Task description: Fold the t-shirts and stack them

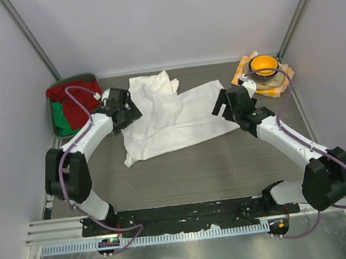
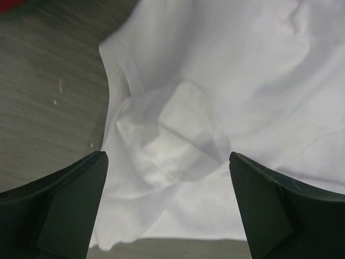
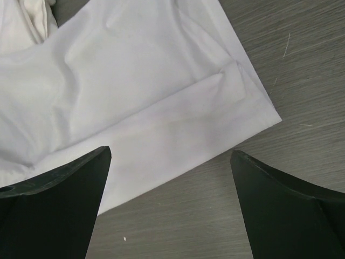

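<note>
Top view: white t-shirt (image 1: 174,114) lies crumpled and spread at frame centre on the grey table (image 1: 226,167). Left gripper (image 1: 127,112) sits at its left edge, right gripper (image 1: 223,107) at its right edge. A bin (image 1: 53,120) with red and green cloth is upper left; an orange bowl (image 1: 263,64) on a checked cloth (image 1: 241,73) is upper right. Left wrist view: left gripper (image 2: 167,155) jaws spread wide, gripping nothing; wrinkled t-shirt (image 2: 226,75) fills the centre and right, bare table (image 2: 43,108) at left. Right wrist view: right gripper (image 3: 170,151) jaws spread wide, gripping nothing; a t-shirt (image 3: 135,81) hem corner fills the upper left, table (image 3: 302,65) at right and bottom.
</note>
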Tool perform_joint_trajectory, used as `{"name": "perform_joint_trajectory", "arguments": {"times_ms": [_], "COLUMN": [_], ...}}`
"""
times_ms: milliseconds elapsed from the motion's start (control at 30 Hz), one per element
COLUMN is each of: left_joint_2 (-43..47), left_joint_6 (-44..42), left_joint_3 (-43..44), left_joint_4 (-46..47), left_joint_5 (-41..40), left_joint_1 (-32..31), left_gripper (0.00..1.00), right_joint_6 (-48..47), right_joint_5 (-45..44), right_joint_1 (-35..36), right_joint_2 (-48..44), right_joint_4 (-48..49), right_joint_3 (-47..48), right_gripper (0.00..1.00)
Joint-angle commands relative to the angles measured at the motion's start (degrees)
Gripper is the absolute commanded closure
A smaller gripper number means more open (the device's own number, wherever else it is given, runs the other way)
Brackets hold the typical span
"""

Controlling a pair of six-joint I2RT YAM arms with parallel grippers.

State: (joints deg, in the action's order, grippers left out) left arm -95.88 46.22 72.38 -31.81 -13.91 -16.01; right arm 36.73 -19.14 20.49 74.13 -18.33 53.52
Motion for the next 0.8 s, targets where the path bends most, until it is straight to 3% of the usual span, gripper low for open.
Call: {"name": "perform_joint_trajectory", "arguments": {"times_ms": [0, 200, 367, 433, 633, 767], "left_joint_2": [11.66, 26.94, 43.28, 45.68, 42.36, 36.91], "left_joint_6": [3.44, 13.52, 18.82, 19.00, 16.64, 15.40], "left_joint_3": [-7.67, -21.56, -32.55, -34.40, -34.06, -34.85], "left_joint_4": [-2.72, -7.81, -12.48, -14.41, -14.34, -7.41], "left_joint_5": [1.52, -1.10, -4.80, -8.21, -14.30, -13.51], "left_joint_1": [-7.00, -20.19, -21.61, -21.69, -19.51, -17.83], "left_gripper": [0.00, 0.00, 0.00, 0.00, 0.00, 0.00], "right_joint_6": [-4.82, -5.79, -5.44, -5.18, -5.26, -6.14], "right_joint_5": [-0.81, 2.43, 2.44, 2.96, 1.56, 0.42], "right_joint_1": [1.57, 2.01, 4.03, 5.08, 8.77, 9.74], "right_joint_2": [1.71, 9.63, 9.89, 9.63, 9.54, 10.59], "right_joint_4": [-2.76, -5.67, -4.70, -4.09, -3.47, -2.86], "right_joint_3": [1.50, 3.79, 2.03, 1.77, 2.73, 3.52], "right_gripper": [0.00, 0.01, 0.02, 0.02, 0.03, 0.04]}}
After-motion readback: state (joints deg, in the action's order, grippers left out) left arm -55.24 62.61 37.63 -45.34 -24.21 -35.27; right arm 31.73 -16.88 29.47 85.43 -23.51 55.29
